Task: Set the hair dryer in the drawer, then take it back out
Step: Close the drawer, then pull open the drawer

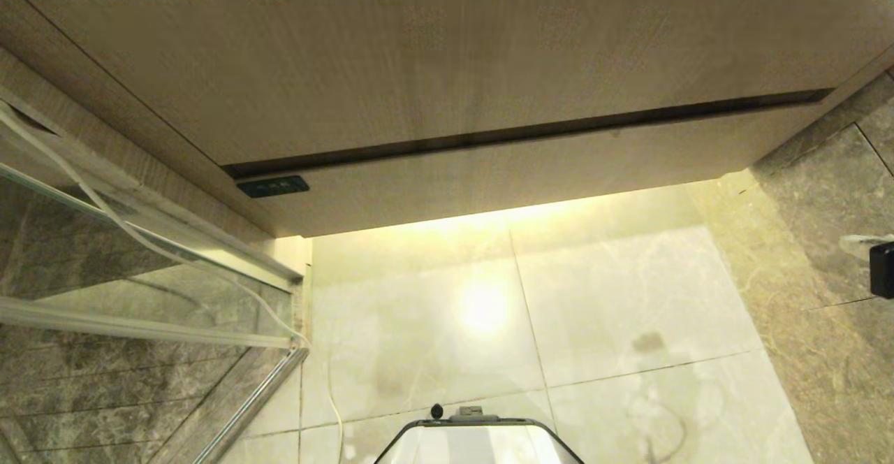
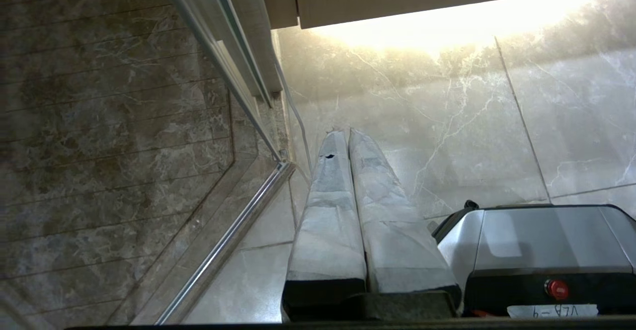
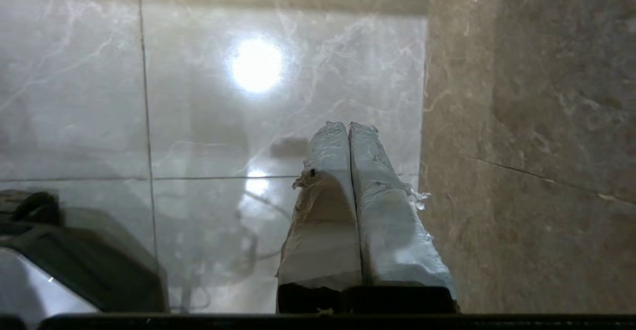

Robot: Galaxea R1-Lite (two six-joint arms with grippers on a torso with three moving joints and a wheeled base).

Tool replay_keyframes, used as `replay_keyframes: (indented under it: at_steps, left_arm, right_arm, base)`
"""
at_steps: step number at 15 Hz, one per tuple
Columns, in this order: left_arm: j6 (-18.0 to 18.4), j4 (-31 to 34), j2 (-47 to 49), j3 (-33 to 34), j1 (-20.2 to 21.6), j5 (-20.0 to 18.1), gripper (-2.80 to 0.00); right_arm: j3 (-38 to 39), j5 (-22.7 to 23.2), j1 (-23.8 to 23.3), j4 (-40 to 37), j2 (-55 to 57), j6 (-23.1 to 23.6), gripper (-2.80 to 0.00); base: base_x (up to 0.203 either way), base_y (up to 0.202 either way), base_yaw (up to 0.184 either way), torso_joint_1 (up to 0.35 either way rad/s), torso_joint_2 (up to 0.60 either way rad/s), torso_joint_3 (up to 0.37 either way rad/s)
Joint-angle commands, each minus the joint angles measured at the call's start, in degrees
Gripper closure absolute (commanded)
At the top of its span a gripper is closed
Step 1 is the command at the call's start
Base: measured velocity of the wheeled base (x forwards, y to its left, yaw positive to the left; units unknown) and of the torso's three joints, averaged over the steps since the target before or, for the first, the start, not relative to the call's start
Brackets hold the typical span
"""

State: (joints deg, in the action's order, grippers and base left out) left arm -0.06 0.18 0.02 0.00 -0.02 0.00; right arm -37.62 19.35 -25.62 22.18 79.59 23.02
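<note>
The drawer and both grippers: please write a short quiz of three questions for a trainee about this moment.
1. True or false: the drawer is closed.
2. The fingers of the left gripper are: A) pressed together B) wide apart C) around a cord.
3. Fill in: the right gripper hangs above the tiled ____, holding nothing.

Key: 1 true; 2 A; 3 floor.

Drawer (image 1: pixel 447 66) above floor (image 1: pixel 594 310); glass panel (image 1: pixel 105 254) left.
</note>
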Motion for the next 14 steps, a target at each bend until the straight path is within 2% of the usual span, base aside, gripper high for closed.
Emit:
replay_keyframes:
  at_steps: [1,7,10,14]
  left_arm:
    - [0.0,0.0,0.0,0.1,-0.1,0.0,0.0]
    - [0.0,0.0,0.0,0.1,-0.1,0.0,0.0]
    - [0.0,0.0,0.0,0.1,-0.1,0.0,0.0]
    - [0.0,0.0,0.0,0.1,-0.1,0.0,0.0]
  right_arm:
    - [3.4,-0.1,0.0,-3.1,-10.8,0.1,0.0]
    - [14.0,-0.3,-0.3,-9.9,-32.1,-0.9,0.0]
    - [18.0,-0.9,-0.1,-14.1,-44.0,-3.9,0.0]
    - [28.4,-5.7,3.7,-18.0,-65.9,-6.7,0.0]
  base:
    - [0.0,0.0,0.0,0.0,0.0,0.0]
    - [0.0,0.0,0.0,0.0,0.0,0.0]
    - [0.0,0.0,0.0,0.0,0.0,0.0]
    - [0.0,0.0,0.0,0.0,0.0,0.0]
